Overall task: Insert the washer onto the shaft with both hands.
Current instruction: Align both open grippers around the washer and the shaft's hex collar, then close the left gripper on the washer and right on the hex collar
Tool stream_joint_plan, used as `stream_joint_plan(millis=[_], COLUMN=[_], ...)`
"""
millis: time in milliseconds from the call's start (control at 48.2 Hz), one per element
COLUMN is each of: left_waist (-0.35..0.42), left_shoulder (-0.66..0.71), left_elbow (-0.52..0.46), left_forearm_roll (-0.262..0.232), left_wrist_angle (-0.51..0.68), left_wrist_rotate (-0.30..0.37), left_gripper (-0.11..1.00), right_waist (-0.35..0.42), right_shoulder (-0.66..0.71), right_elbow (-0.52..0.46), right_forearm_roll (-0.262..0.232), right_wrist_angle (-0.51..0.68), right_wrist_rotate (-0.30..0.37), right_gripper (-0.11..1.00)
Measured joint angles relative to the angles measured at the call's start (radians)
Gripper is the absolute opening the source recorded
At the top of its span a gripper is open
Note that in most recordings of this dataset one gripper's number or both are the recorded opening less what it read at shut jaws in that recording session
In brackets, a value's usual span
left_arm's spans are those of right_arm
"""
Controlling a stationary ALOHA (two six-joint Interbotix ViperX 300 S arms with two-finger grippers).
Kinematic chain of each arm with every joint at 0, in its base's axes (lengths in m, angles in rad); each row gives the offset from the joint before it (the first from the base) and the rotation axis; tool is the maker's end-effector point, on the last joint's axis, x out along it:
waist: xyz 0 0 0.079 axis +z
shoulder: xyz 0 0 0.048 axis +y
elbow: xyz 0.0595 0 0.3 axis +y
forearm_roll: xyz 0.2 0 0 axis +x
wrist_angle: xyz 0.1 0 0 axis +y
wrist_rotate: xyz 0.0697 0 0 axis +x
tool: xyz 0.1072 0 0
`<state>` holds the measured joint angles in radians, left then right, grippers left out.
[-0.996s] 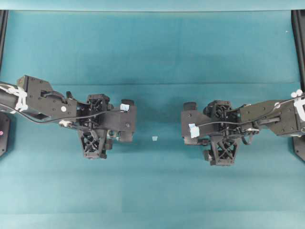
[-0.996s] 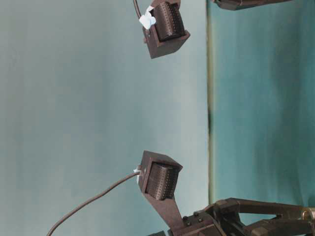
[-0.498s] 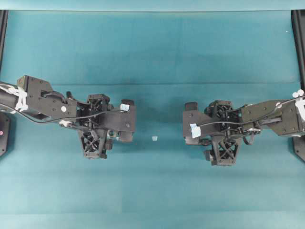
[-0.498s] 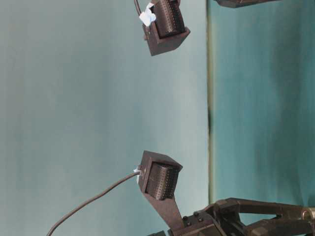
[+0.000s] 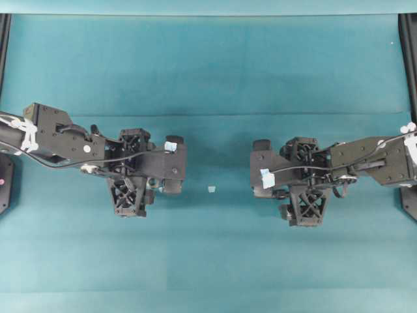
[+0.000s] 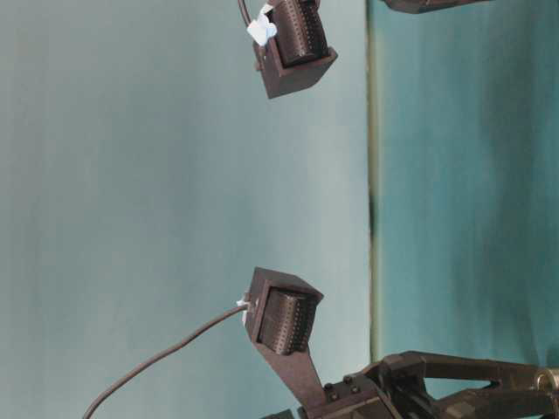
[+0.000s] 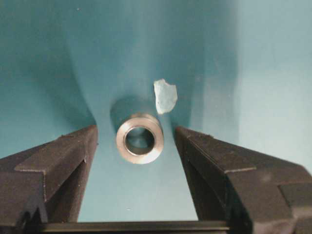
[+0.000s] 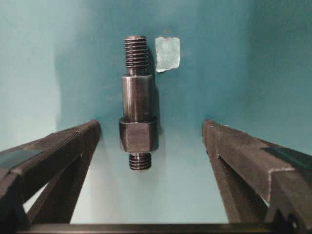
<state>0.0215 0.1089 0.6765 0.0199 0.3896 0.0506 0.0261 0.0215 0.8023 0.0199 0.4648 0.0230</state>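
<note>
overhead we see the left gripper [image 5: 174, 167] and right gripper [image 5: 262, 168] facing across a tape scrap [image 5: 211, 189], washer visible, left wrist shows us the washer [image 7: 140, 138] lying untouched between spread jaws, right wrist shows us the shaft [image 8: 138, 101] lying untouched between spread jaws

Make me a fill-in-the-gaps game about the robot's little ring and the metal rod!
1. In the left wrist view, the washer lies between the two open fingers of the left pincer, touching ____ of them.
2. The shaft lies flat between the fingers of the ____ pincer.
3. A pale tape scrap lies beside the shaft's ____ end.
4. The cloth on the table is coloured ____.

Missing words: neither; right; threaded; teal
</note>
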Motion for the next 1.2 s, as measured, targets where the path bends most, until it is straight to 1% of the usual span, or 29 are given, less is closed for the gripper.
stream_joint_plan(millis=[62, 166, 311, 436, 560, 602, 1203], left_waist=[0.000, -0.003, -0.009, -0.005, -0.006, -0.006, -0.006], left_shoulder=[0.002, 0.000, -0.003, -0.005, -0.005, -0.006, -0.005], left_elbow=[0.000, 0.000, 0.005, 0.009, 0.011, 0.011, 0.009], left_forearm_roll=[0.000, 0.000, -0.002, -0.002, 0.000, 0.000, -0.002], left_wrist_angle=[-0.005, -0.008, -0.011, -0.012, -0.014, -0.014, -0.014], left_wrist_rotate=[0.000, 0.002, 0.002, 0.002, 0.000, 0.000, 0.002], left_gripper=[0.68, 0.57, 0.36, 0.36, 0.36, 0.36, 0.36], right_waist=[-0.002, -0.002, -0.002, 0.003, 0.006, 0.008, 0.008], right_shoulder=[0.002, 0.002, -0.002, 0.000, 0.002, 0.002, 0.000], right_elbow=[0.000, -0.002, -0.003, -0.008, -0.008, -0.008, -0.006], right_forearm_roll=[0.000, 0.000, 0.000, 0.003, 0.008, 0.006, 0.008], right_wrist_angle=[0.002, 0.003, 0.006, 0.012, 0.017, 0.018, 0.017], right_wrist_rotate=[0.000, 0.000, 0.000, 0.000, 0.000, 0.000, 0.000], right_gripper=[0.71, 0.58, 0.39, 0.20, 0.05, 0.02, 0.01])
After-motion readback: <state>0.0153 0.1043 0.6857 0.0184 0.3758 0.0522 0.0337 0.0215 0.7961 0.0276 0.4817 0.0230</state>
